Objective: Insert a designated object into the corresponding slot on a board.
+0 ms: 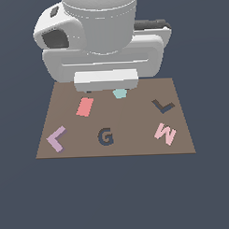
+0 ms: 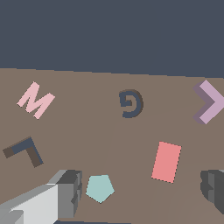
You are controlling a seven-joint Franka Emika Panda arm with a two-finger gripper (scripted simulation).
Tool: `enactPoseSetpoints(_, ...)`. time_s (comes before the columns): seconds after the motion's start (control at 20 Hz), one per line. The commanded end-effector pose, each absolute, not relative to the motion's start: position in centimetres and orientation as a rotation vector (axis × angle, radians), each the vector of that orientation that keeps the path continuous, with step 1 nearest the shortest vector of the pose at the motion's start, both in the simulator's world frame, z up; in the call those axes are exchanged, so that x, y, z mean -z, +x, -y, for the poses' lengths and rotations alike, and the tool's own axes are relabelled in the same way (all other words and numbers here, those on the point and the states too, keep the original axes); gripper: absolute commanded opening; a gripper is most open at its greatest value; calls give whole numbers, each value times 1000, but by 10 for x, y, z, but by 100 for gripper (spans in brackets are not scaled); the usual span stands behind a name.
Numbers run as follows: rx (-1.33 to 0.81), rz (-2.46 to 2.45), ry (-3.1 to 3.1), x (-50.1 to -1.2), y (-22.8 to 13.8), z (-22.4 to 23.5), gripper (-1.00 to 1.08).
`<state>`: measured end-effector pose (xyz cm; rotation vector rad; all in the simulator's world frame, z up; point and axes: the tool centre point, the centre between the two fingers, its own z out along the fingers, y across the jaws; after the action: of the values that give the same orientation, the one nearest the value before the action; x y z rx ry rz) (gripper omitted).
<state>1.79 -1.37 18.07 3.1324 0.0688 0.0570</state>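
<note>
The lilac piece [image 1: 57, 138] lies flat on the board [image 1: 131, 144], untouched, well apart from the jaws [image 2: 140, 190] and off beyond one finger. The slot [image 1: 162, 106] lies well off past the other finger. The jaws are spread and empty, with a teal pentagon [image 2: 99, 188] and red rectangle [image 2: 166, 161] between them. The approach is judged in hand; next, the jaws must be carried over the piece and lowered.
</note>
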Motion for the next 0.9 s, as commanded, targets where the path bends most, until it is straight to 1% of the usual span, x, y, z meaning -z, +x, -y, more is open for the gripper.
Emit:
enactPoseSetpoints(0.0, -55, -98, 3132, -177, 18, 19, 100)
enactPoseSetpoints(0.4, -48, -264, 3124, -159, 21, 44, 100)
enactPoseSetpoints(0.85, -34, -570, 3086, -125, 34, 88, 100)
